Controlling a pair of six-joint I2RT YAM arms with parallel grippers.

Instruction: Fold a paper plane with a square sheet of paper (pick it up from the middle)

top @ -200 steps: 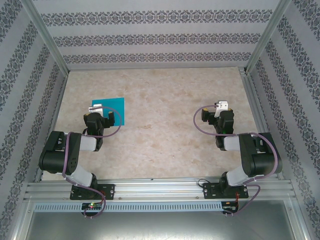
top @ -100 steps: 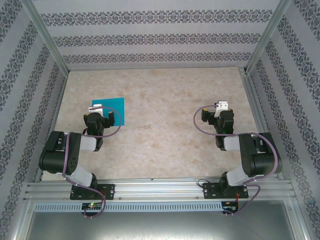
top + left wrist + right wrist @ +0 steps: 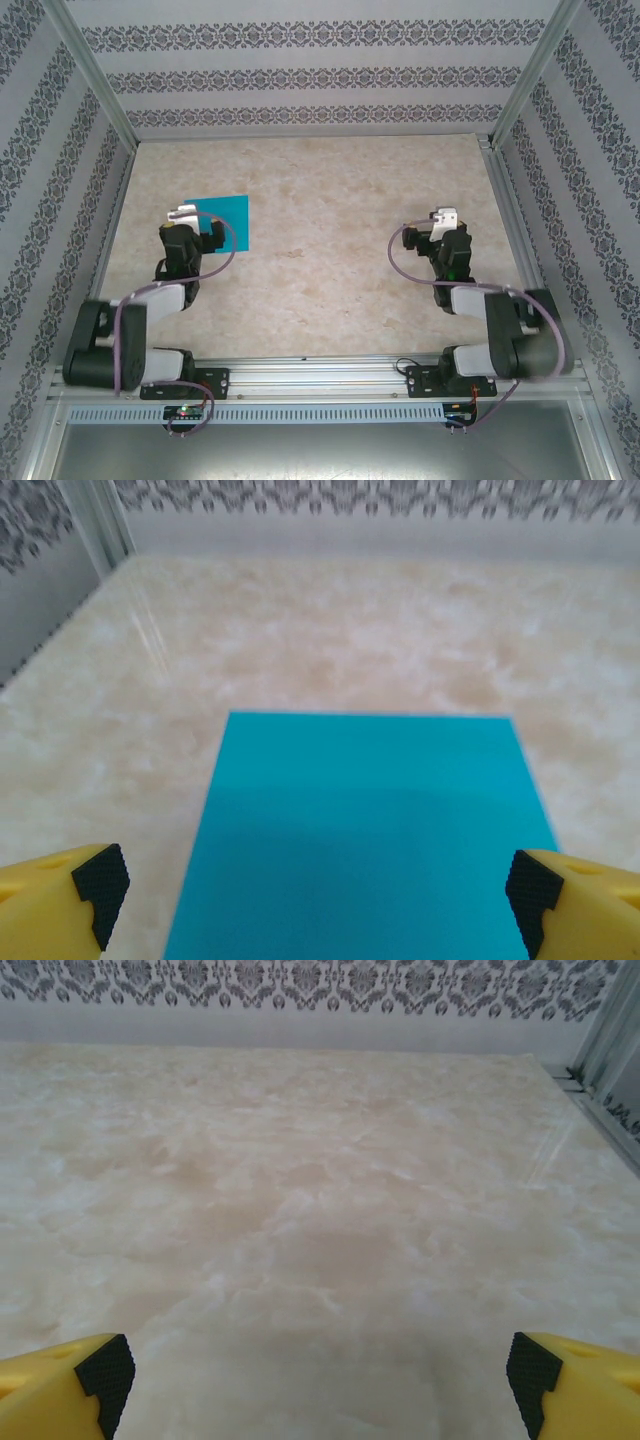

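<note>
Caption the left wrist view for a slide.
Left gripper, jaws open, over the flat square sheet of paper on the table.

The beige marbled table (image 3: 340,190) carries one square sheet of paper (image 3: 365,840), lying flat between and ahead of the left fingers (image 3: 60,905), while marbled surface extends ahead of the right fingers (image 3: 50,1385).

The black-and-grey left arm (image 3: 160,298) and right arm (image 3: 478,298) have rounded joint housings, a looping purple cable (image 3: 392,248) each and a silver-white wrist block (image 3: 443,217). Left gripper (image 3: 318,885) and right gripper (image 3: 318,1368) have yellow fingers (image 3: 45,905) tipped with black pads (image 3: 100,878).
</note>
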